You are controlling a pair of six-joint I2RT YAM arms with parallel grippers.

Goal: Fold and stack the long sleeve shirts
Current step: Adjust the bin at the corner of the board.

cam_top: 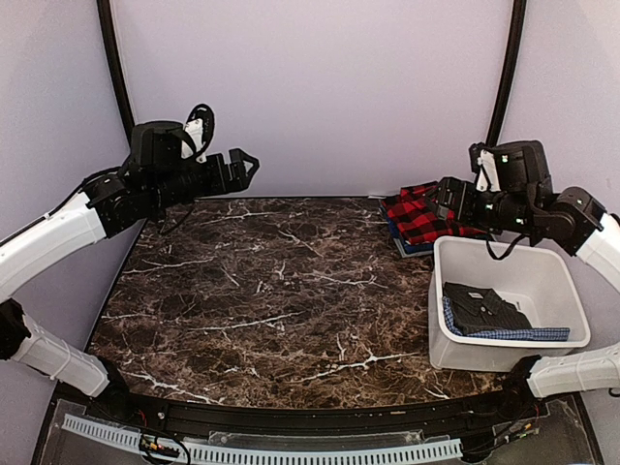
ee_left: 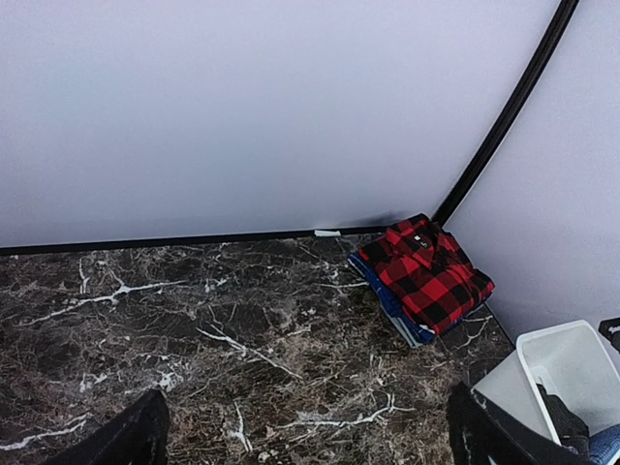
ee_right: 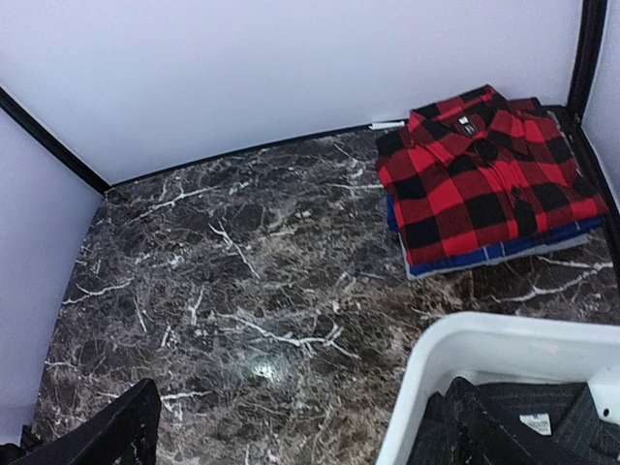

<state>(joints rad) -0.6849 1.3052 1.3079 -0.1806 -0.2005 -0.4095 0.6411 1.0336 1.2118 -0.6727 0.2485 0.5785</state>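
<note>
Walls: pale lilac walls (cam_top: 320, 87) close in the back and both sides, plain and bare.
Tabletop: dark brown marble-patterned tabletop (cam_top: 271, 291) with white veining. Its broad middle looks like the place to spread a shirt.
Left arm: raised over the far left corner. The left gripper (cam_top: 247, 167) has its fingers spread wide and holds nothing.
Right arm: reaching across the far right. The right gripper (cam_top: 438, 199) hangs above the stack (cam_top: 418, 225), its fingers also spread and empty.
Bin: rectangular white plastic bin (cam_top: 504, 244) at the right edge, just in front of the stack. Two cloth items lie in it.
Bin, on top: dark charcoal pinstriped button-up shirt (cam_top: 481, 308), loosely bunched, its white neck label (ee_right: 534, 423) facing up.
Bin, underneath: blue-checked cloth (cam_top: 513, 334) peeking out along the near side. I cannot tell what garment it is.
Stack, far right corner: red-and-black plaid button-up shirt (ee_right: 484, 170), neatly folded with its collar toward the wall. It lies on blue and grey folded garments (ee_right: 484, 257).
Step in hand: fetching the charcoal shirt out of the bin, by my reckoning.
Doing it well: the right gripper should come straight down inside the rim. It should pinch only the top shirt near the collar, so the blue cloth is not dragged along. Then it should lift clear of the bin wall and set the shirt on the open middle, where both arms can flatten it before folding.
</note>
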